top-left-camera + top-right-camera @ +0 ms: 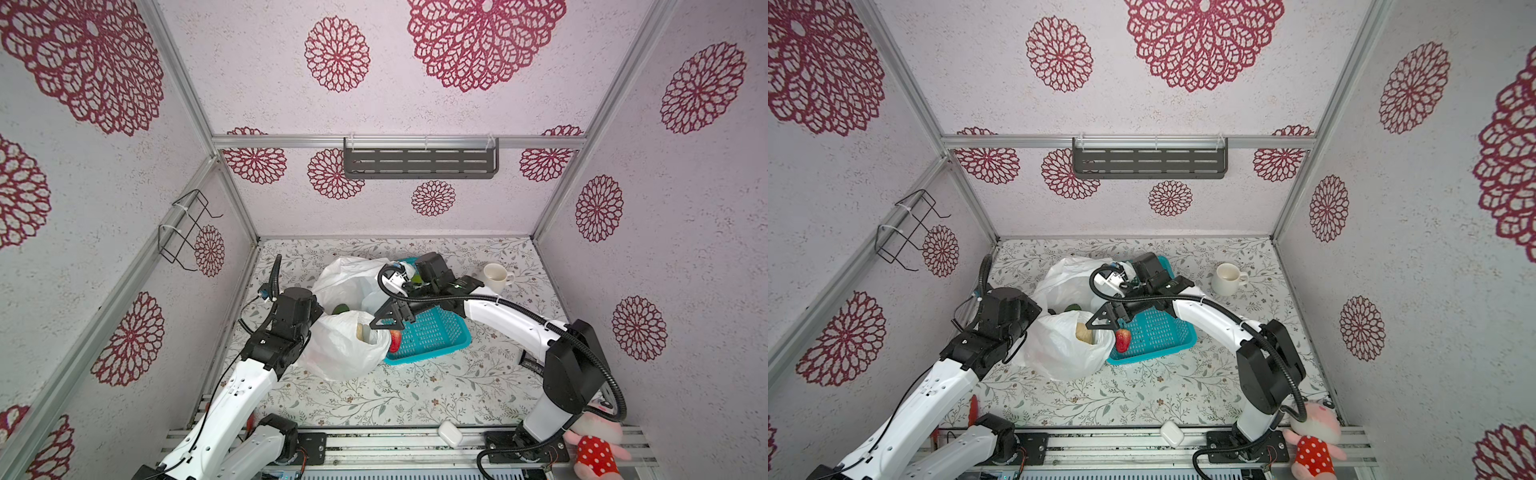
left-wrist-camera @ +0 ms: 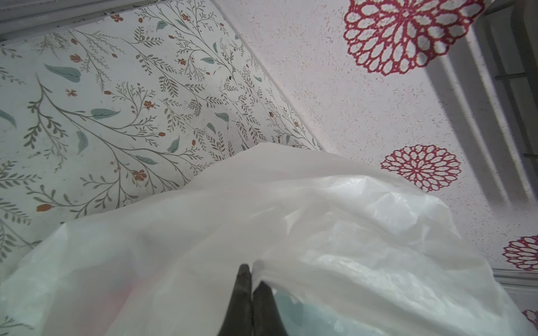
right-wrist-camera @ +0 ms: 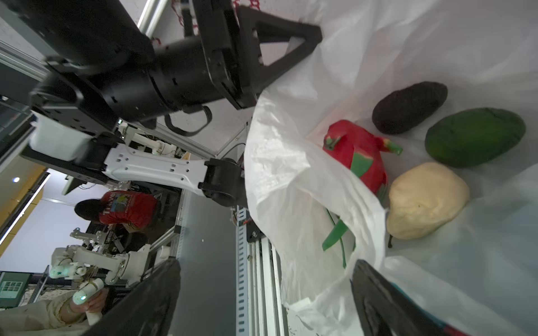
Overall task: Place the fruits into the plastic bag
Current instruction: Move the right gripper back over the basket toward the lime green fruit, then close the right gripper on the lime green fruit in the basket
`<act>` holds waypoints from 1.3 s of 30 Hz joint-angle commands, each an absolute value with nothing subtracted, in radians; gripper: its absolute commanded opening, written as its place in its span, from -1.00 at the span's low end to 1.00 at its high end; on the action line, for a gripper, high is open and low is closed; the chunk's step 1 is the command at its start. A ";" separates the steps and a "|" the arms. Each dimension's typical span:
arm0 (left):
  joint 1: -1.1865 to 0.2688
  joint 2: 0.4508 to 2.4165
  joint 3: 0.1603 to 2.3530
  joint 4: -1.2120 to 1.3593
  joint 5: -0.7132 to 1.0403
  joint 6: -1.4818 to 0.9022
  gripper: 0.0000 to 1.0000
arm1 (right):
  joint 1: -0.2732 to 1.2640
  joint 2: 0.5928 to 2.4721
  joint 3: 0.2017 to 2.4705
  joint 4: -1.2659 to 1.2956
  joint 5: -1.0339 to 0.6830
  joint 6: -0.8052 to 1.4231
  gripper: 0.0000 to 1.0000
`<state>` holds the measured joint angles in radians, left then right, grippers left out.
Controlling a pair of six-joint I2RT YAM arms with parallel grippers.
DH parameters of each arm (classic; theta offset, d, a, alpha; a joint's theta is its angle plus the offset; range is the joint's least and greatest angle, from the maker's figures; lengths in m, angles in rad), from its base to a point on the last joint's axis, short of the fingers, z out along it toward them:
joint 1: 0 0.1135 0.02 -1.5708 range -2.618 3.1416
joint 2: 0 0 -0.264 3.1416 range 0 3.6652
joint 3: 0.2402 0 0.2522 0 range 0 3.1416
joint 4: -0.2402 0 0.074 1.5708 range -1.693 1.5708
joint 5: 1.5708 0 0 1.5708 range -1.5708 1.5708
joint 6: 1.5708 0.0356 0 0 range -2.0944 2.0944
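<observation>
We read the task as nearly finished. The plastic bag sits on the table left of centre, its mouth turned toward the teal basket, which touches it on the right. The left gripper has its jaws pressed together on a fold of the bag's rim and holds the left side of the mouth up. The right gripper hovers where bag and basket meet, jaws spread wide with nothing between them.

In the right wrist view we count 4 fruits lying inside the bag: a red fruit with green scales, partly behind a flap of the rim, a dark oval fruit, a green oval fruit and a pale yellow fruit. In both top views the yellow one shows through the mouth.

1 small red piece lies just under the right gripper at the near left corner of the basket, right against the bag's rim. We cannot tell whether it is already inside the mouth or in the basket. The basket floor we can see is otherwise bare except for a green fruit at its far end, but the right arm hides part of that end. Our judgement is that at most this red piece and the green fruit, plus anything the arm hides, are left to move.
</observation>
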<state>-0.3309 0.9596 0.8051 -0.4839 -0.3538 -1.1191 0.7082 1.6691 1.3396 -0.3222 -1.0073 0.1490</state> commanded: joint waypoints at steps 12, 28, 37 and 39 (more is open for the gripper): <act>-0.323 0.974 0.827 -0.472 -0.377 -1.119 -1.00 | 0.322 1.384 1.232 -0.326 -0.761 0.161 0.88; -0.323 0.954 0.813 -0.468 -0.382 -1.118 -1.00 | 0.420 1.862 1.572 -0.411 -0.325 0.266 0.69; -0.323 0.945 0.798 -0.462 -0.385 -1.108 -1.00 | 0.490 2.105 1.804 -0.543 -0.035 0.254 0.71; -0.322 0.943 0.797 -0.465 -0.389 -1.101 -1.00 | 0.501 2.134 1.824 -0.544 0.036 0.256 0.71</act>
<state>-0.3309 0.9596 0.8047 -0.4839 -0.3595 -1.1118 0.4927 2.1201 1.7771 -0.4889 -0.1234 0.2485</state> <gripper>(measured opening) 0.041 0.853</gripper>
